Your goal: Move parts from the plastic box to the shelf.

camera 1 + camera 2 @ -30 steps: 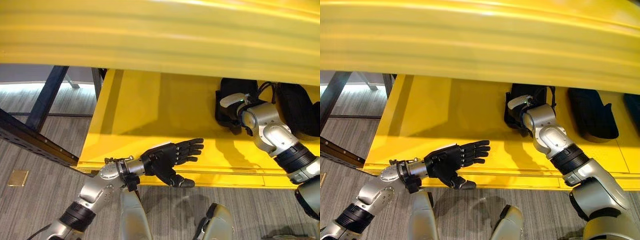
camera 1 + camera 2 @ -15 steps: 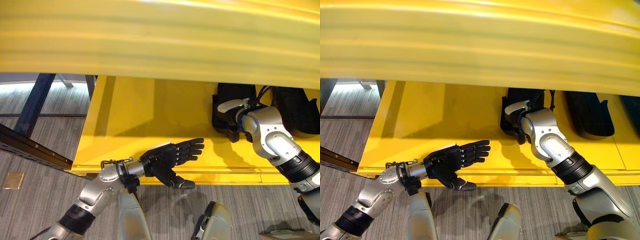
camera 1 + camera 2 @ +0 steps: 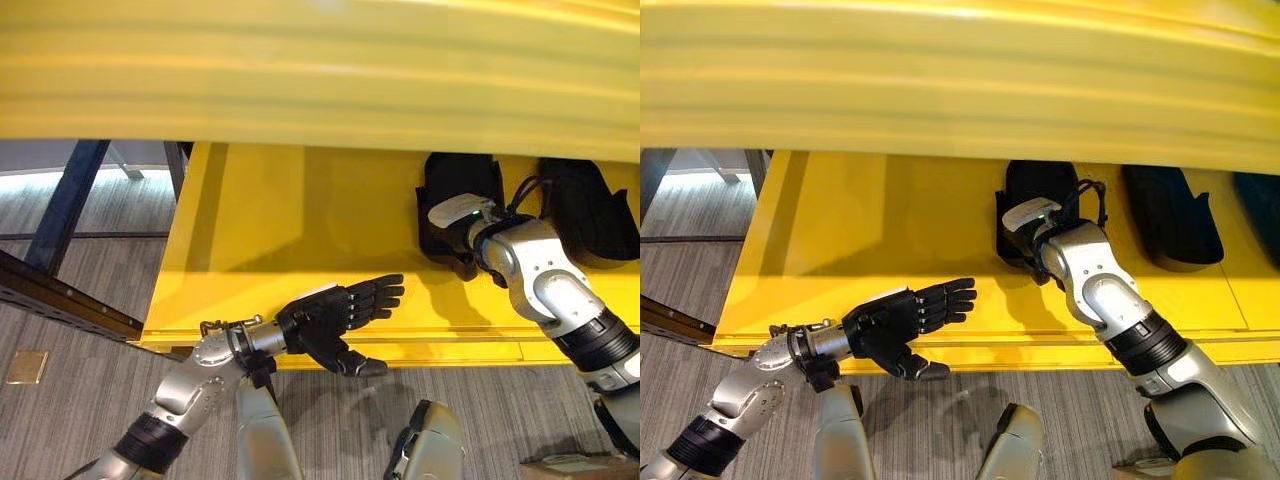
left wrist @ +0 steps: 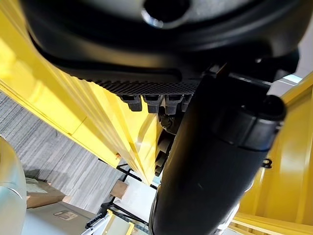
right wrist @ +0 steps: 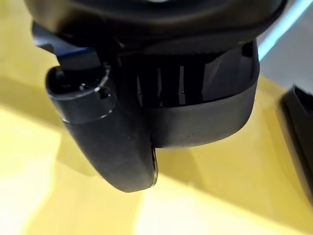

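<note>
Left eye view first: the yellow shelf (image 3: 300, 220) takes up most of the frame, with an upper yellow level overhanging it. The left hand (image 3: 330, 320) hovers over the shelf's front edge, fingers straight and spread, thumb sticking out, holding nothing. Further back on the shelf sits a black part (image 3: 455, 195), and the right hand (image 3: 455, 215) is reaching right onto it; a second black part (image 3: 590, 210) lies just beside it, toward the robot's right. Right eye view is the same layout: the left hand loose over the front lip, the right hand at the near end of the first part, second part apart from it, plus a bit of a third dark thing (image 3: 1260, 205) at the edge. Grey carpet floor (image 3: 700, 210) off to the side. Left wrist view just shows straight fingers along the yellow edge. Right wrist view: thumb and fingers wrapped round the dark part, so it's clamped on it, above the yellow shelf surface.
</note>
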You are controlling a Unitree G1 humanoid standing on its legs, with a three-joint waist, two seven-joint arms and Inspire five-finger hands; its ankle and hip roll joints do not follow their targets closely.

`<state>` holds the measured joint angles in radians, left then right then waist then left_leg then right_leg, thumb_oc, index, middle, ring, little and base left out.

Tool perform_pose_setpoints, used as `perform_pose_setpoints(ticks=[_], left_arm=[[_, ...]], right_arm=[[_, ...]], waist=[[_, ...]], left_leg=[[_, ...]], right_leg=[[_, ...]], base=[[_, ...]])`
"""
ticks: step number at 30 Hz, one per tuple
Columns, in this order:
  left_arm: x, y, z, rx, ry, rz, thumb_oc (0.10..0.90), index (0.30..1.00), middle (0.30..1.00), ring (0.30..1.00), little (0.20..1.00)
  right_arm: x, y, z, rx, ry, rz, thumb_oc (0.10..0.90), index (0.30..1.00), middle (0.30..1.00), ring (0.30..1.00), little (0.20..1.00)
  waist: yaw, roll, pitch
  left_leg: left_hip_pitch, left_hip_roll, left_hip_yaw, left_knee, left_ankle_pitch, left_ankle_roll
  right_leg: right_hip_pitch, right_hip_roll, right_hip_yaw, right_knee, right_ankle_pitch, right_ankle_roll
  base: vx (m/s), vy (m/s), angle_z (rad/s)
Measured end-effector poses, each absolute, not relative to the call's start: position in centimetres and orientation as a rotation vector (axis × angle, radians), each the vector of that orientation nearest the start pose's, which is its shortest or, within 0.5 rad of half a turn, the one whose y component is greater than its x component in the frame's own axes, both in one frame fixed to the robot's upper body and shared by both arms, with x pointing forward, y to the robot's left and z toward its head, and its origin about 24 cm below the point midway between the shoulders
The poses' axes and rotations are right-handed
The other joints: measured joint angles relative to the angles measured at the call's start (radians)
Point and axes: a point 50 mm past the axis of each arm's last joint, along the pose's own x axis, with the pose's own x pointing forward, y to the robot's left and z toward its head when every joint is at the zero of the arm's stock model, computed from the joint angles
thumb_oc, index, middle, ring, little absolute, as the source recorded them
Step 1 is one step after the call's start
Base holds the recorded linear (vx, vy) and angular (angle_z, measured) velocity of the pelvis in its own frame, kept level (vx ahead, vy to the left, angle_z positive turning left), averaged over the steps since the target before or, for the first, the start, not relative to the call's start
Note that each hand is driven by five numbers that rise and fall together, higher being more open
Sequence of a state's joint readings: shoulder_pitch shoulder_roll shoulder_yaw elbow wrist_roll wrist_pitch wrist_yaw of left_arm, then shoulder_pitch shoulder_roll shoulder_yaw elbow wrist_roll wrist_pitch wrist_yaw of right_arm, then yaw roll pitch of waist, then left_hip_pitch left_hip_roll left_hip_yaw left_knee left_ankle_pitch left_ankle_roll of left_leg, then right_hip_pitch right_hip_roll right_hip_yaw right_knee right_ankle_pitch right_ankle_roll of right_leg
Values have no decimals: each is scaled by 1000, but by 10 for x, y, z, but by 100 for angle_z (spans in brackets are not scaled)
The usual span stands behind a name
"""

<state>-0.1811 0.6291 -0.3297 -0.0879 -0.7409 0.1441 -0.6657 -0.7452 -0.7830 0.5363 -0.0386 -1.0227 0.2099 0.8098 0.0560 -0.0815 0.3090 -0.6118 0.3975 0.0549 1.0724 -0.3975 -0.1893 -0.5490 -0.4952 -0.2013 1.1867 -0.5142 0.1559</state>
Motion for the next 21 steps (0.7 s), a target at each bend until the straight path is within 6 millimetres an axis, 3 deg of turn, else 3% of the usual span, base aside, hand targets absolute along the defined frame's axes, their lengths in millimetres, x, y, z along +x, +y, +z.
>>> perform_pose_setpoints(ticks=[7,15,16,21], left_arm=[[252,152,90,-91,79,-1041,900,1000,1000,1000,1000],[251,154,90,-92,78,-1042,900,1000,1000,1000,1000],[251,154,90,-92,78,-1048,900,1000,1000,1000,1000],[251,156,90,-90,80,-1046,900,1000,1000,1000,1000]], right_arm=[[333,-161,194,-2041,44,396,400,300,300,300,300],[332,-169,187,-2002,-4,341,416,322,322,322,322],[332,-169,186,-1993,-8,332,900,1000,1000,1000,1000],[336,-182,186,-1848,-32,264,900,1000,1000,1000,1000]], waist=[[-4,19,3],[-5,22,3],[-6,23,3],[-14,23,3]], left_leg=[[-14,1,-3,-11,16,8],[-16,2,-3,-22,33,8],[-16,2,-3,-22,34,9],[-19,2,1,-35,51,11]], right_leg=[[-20,2,0,2,6,-13],[-30,5,2,3,15,-27],[-30,4,2,3,16,-28],[-37,7,3,-10,33,-31]], base=[[6,-2,0],[9,-3,0],[0,0,0],[-38,4,0]])
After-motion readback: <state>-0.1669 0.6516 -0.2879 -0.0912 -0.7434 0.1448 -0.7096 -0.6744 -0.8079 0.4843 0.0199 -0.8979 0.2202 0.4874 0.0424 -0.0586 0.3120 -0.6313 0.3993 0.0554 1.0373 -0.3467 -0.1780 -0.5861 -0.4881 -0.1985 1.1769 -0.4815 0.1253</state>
